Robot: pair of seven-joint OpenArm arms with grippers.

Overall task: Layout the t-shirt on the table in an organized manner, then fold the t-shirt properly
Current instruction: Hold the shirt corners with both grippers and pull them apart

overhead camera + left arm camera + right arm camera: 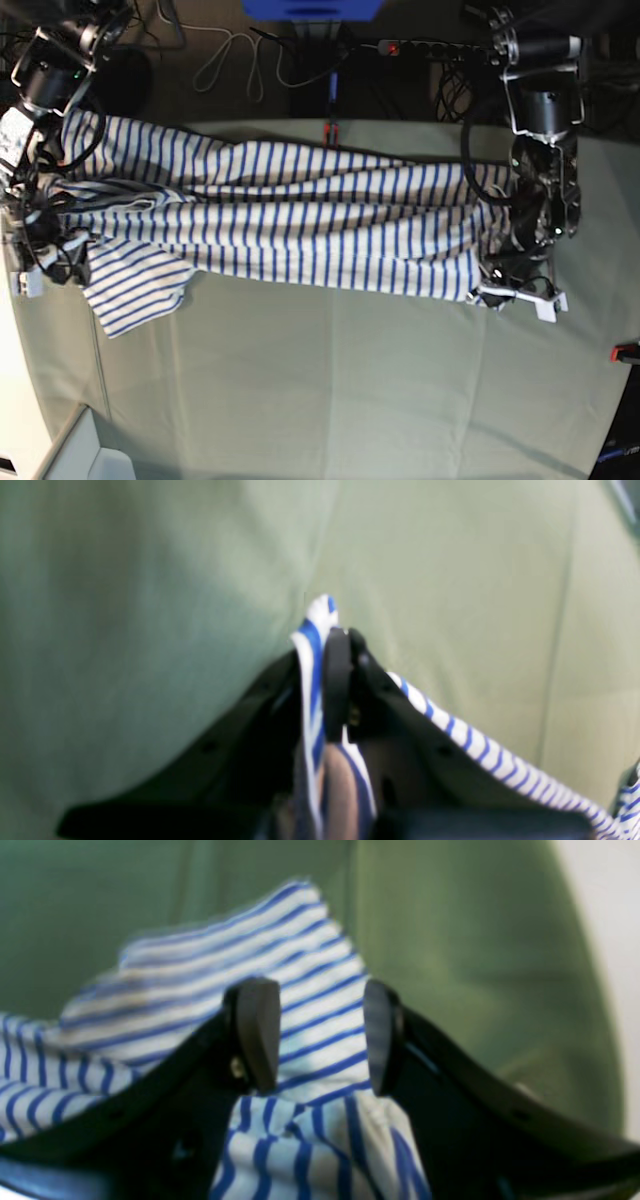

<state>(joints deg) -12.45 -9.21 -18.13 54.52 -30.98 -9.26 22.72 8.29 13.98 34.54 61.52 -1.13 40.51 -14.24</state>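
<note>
Two end effectors: left [342, 645] clamped on t-shirt [300, 225] edge; right [320, 1035] parted, astride fabric.

We see a soft white cloth t-shirt with thin blue stripes [300, 220], matt and rumpled into long folds, its weave too blurred to judge. Under it lies the wide table covered in pale grey-green cloth [350, 370], matt as well, smooth but for faint crease lines. The left gripper of black plastic [336, 680] looks slightly glossy, its pads smooth and dull. The right gripper of black plastic [320, 1037] shows smooth dark fingertips [257, 1032] with a faint sheen
</note>
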